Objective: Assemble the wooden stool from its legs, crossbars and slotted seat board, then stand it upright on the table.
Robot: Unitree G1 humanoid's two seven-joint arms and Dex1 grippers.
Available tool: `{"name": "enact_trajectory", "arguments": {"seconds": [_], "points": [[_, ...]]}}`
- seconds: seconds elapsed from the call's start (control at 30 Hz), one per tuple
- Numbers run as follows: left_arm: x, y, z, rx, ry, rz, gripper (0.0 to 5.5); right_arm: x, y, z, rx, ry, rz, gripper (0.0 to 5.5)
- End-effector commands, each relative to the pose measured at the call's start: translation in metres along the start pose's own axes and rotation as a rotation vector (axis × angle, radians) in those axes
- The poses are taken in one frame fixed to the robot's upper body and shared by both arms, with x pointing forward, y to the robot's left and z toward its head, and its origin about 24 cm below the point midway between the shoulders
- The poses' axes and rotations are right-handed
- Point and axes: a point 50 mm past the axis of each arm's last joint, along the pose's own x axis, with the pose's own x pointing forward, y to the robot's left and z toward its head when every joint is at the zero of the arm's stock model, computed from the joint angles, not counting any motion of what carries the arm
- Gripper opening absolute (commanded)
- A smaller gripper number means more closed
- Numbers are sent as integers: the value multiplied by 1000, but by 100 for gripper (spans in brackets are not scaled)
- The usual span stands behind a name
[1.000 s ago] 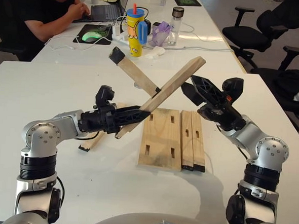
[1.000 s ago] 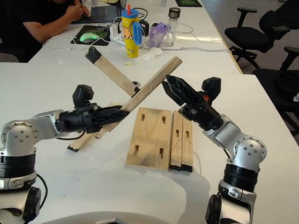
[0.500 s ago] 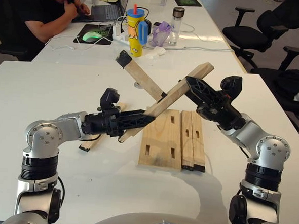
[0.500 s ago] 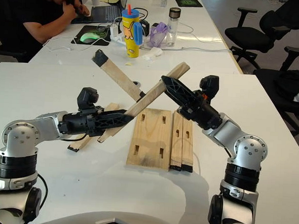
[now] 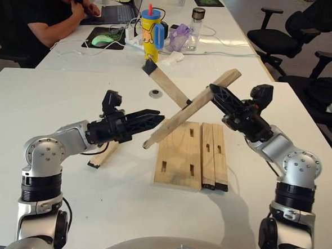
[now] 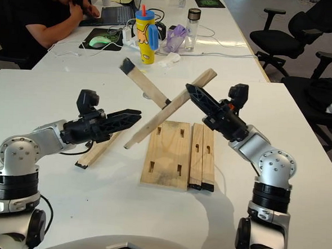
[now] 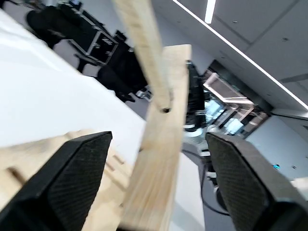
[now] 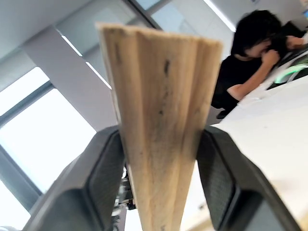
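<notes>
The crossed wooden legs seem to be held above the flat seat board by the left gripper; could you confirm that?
Not quite: the right gripper holds the crossed wooden legs above the flat seat board. The left eye view shows the left gripper open and clear of them.

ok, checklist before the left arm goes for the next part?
1. Right gripper clamped on the crossed legs: ok, fingers pressed on both sides of the wood.
2. Left gripper free: ok, open, not touching the wood.
3. Crossed legs off the table: ok, lower end looks raised beside the seat board.
4. Leg joint fully seated: cannot tell.
5. Seat board flat, slots up: ok.
6. Spare leg reachable: ok, it lies on the table under the left arm.
</notes>
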Motion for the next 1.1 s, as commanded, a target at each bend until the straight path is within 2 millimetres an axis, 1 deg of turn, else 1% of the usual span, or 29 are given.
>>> {"name": "enact_trajectory", "arguments": {"seconds": [0.03,0.1,0.13,0.17,0.2,0.27,0.37,0.43,0.53,0.6,0.73,0.87,0.97,1.1], "points": [[1,-8,-36,259,227,-1,359,-40,-11,59,-218,-89,-197,213],[17,-19,-41,422,261,-86,359,-45,-17,76,-290,-145,-260,213],[28,-24,-44,515,286,-131,359,-44,-19,83,-324,-183,-277,213],[37,-26,-49,611,308,-169,359,-43,-24,89,-366,-216,-331,213],[45,-28,-54,698,336,-206,359,-39,-29,86,-395,-186,-357,213],[58,-26,-67,870,399,-261,359,-31,-36,77,-392,-147,-349,213],[68,-17,-80,1012,474,-302,359,-27,-37,75,-350,-181,-294,213],[73,-10,-84,1052,496,-315,359,-25,-36,75,-337,-194,-265,213],[81,-7,-88,1073,497,-341,359,-17,-34,73,-316,-184,-222,213],[84,-6,-90,1102,490,-341,359,-13,-33,71,-297,-180,-195,213],[90,-8,-98,1100,493,-357,359,-11,-31,66,-271,-169,-172,213],[93,2,-103,1101,561,-281,359,-10,-30,63,-264,-156,-161,213],[86,20,-109,1059,673,-164,359,-8,-28,62,-265,-151,-143,213],[62,35,-116,956,758,-57,359,-3,-20,61,-274,-118,-69,213]]}}
